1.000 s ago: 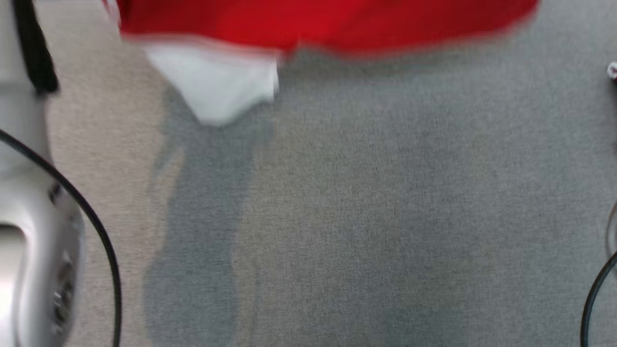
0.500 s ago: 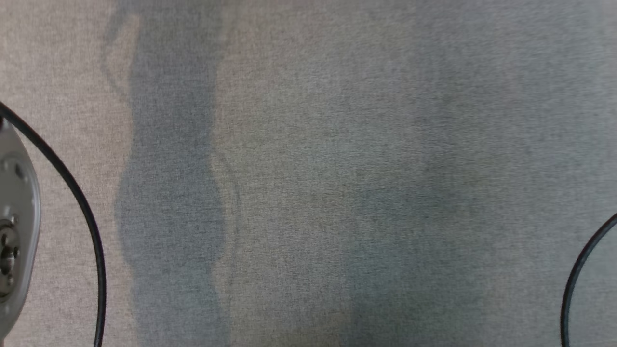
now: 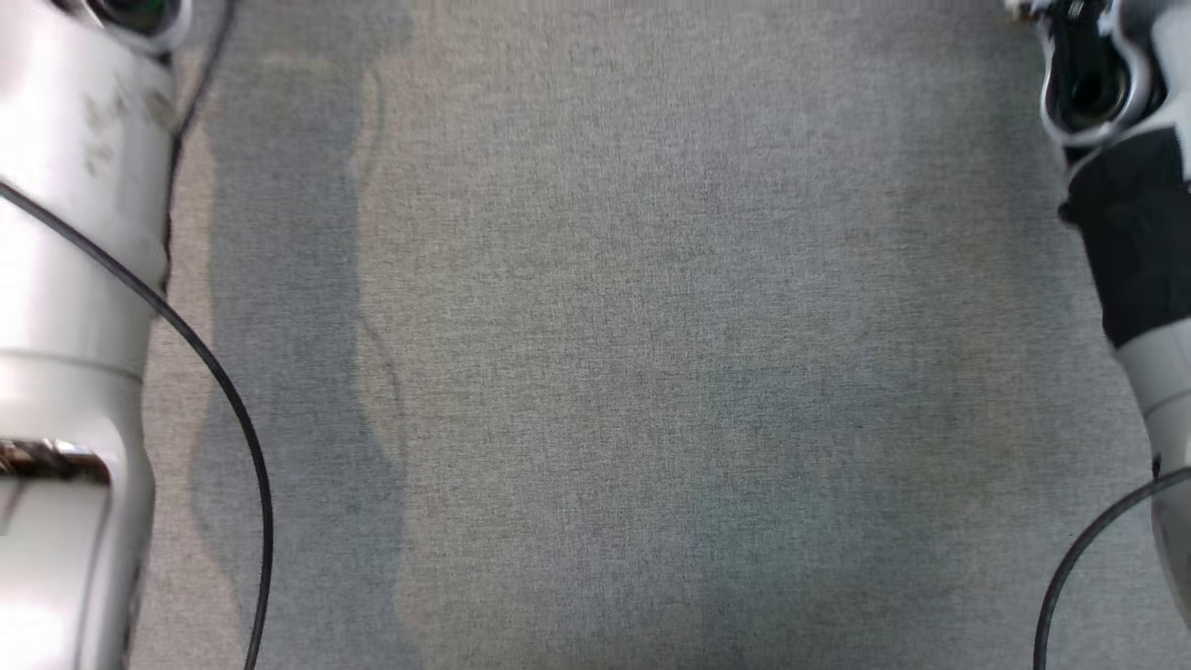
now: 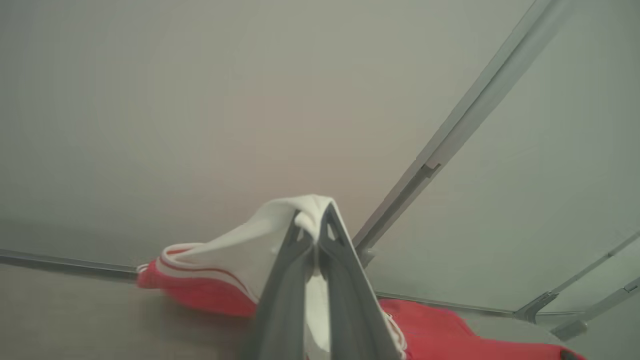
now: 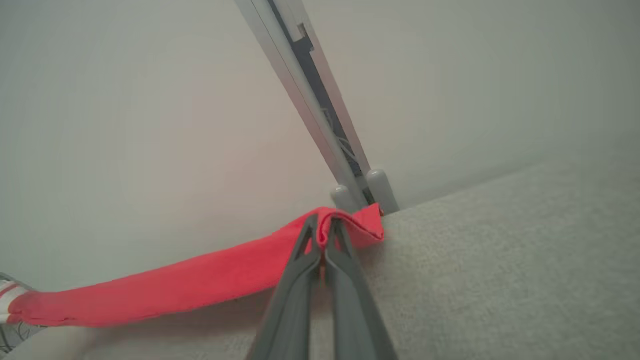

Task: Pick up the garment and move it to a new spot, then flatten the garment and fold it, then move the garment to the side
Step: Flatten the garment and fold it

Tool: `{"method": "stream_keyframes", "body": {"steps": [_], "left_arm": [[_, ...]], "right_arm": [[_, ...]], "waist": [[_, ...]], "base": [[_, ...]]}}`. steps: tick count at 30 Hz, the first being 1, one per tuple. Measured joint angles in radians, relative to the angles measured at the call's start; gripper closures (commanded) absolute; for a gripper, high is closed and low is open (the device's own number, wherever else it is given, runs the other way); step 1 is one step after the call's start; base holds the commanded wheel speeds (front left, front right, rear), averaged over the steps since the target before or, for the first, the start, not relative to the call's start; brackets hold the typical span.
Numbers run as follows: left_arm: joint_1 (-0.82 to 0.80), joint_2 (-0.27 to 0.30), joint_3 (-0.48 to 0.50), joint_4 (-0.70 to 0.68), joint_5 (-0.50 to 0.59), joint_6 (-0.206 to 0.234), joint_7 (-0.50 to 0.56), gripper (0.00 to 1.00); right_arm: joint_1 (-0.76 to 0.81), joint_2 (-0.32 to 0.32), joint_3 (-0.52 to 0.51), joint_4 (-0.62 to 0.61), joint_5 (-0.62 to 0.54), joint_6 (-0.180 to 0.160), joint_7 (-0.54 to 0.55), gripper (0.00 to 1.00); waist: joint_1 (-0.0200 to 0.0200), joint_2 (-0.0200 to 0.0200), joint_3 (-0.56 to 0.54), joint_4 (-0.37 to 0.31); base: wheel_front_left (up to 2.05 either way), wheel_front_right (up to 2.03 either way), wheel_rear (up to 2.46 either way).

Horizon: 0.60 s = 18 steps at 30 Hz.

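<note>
Two dark fingers rise from 6 o'clock in the left wrist view. There the left gripper (image 4: 314,216) is pressed tight on a bunched white sleeve of the red-and-white garment (image 4: 200,292). The white cloth humps over the fingertips and drapes away toward 8 o'clock, where a red-striped cuff meets the red body. More red cloth trails out toward 4 o'clock. Behind it stands a pale wall (image 4: 150,100), crossed by a grey metal rail (image 4: 465,120) that climbs from the centre toward 1 o'clock.

In the right wrist view, the right gripper (image 5: 324,222) is likewise clamped closed, pinching a folded red edge of the cloth. From that pinch the cloth stretches as a long red band toward 8 o'clock and reaches the frame's edge, where a scrap of white striped trim shows. A grey fabric surface (image 5: 500,250) spreads from 3 to 6 o'clock. Whether the band touches it cannot be told.

The head view looks down on the same grey cloth, mottled with soft shadows. The pale left forearm (image 3: 74,233) fills the 9 o'clock edge, with a black cable (image 3: 228,400) curving beside it. The right forearm (image 3: 1135,242), banded in black, enters at 2 o'clock.
</note>
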Motion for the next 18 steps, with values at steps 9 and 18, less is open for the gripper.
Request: {"method": "stream_keyframes", "body": {"steps": [9,18], "left_arm": [[0.267,0.062,-0.127,-0.056,-0.078,-0.003,0.083,1.0],[0.49,0.134,-0.255,-0.113,-0.128,-0.003,0.18,1.0]], "right_arm": [[0.168,-0.069,0.137,0.059,0.073,0.0,0.076,1.0],[0.292,-0.119,0.244,0.06,0.133,0.0,0.121,1.0]], "waist": [[0.0,0.0,-0.128,0.012],[0.0,0.0,-0.257,0.035]], "base": [[0.0,0.0,0.0],[0.0,0.0,0.0]]}}
